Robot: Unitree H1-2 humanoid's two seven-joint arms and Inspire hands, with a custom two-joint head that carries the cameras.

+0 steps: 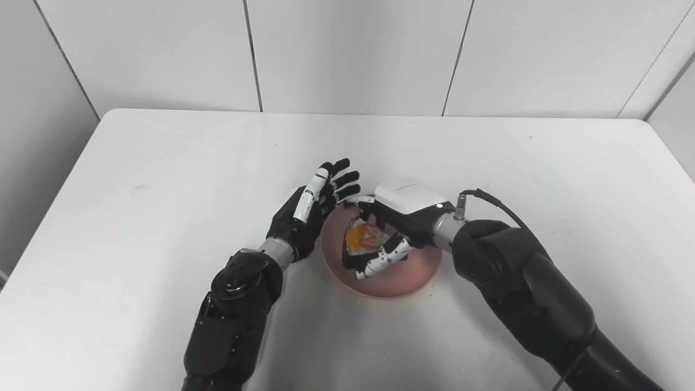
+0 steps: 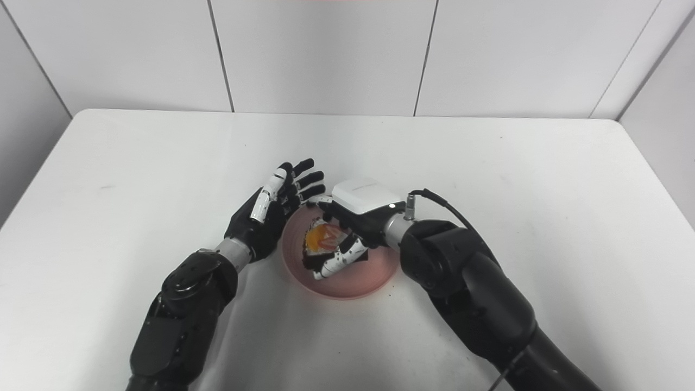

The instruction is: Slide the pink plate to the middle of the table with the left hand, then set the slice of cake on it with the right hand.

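Pink plate [image 1: 404, 282] sat mid-table [image 1: 163, 163], the right hand [image 1: 399, 217] over it with fingers [image 1: 380, 259] opening around the slice of cake [image 1: 362, 239], while the left hand [image 1: 309, 214], fingers spread, stood at the rim; the slice lay on the plate.

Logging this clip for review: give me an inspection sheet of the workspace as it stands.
Surface: white table, a few faint marks.
Job's things: pink plate near the middle; cake on it.
Clutter: nothing seen.
Hands: left hand open, at the plate's left rim; right hand opening around the cake on the plate.
Cables: black cable at the right wrist.
Surroundings: white wall panels.
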